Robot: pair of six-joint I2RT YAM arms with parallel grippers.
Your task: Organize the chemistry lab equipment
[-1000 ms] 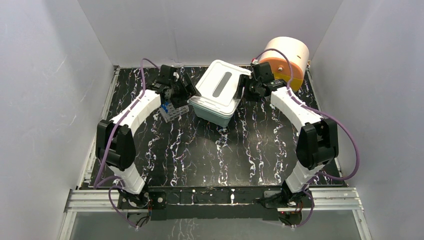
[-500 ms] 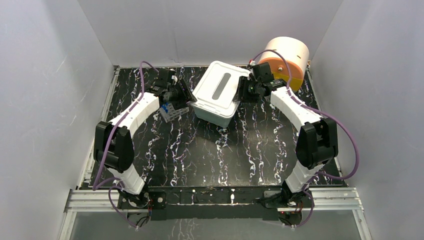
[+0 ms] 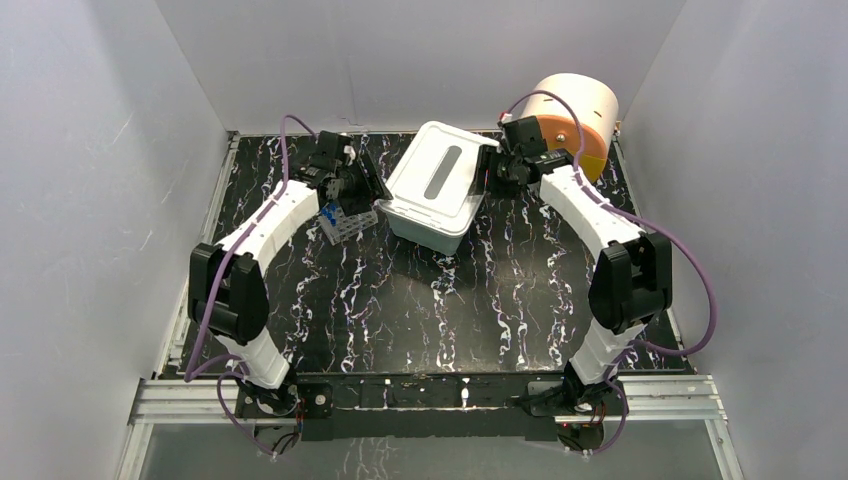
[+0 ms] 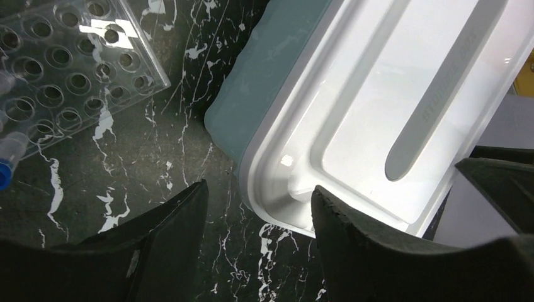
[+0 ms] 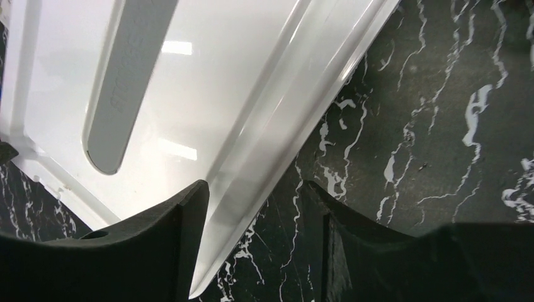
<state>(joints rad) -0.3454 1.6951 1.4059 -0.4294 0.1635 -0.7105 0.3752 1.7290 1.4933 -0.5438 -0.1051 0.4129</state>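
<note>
The left fingers (image 4: 157, 251) and right fingers (image 5: 157, 239) are released, each astride an opposite rim of the lid (image 3: 440, 172), apparently just after setting it on the box (image 3: 420, 224). The rack (image 3: 342, 222) sits on the bench (image 3: 450, 300), just left of the box.

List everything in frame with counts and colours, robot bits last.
bin: one, pale blue-grey, far centre of the table.
lid: one, white with a grey slot, on the bin.
tube rack: one, clear, many holes, left of the bin.
blue-capped tubes: several, in the rack.
drum: one, orange with a cream top, far right corner.
table: one, black with white marbling.
cables: two, purple, one along each arm.
left gripper: one, black, open, astride the lid's corner.
right gripper: one, black, open, astride the lid's opposite edge.
</note>
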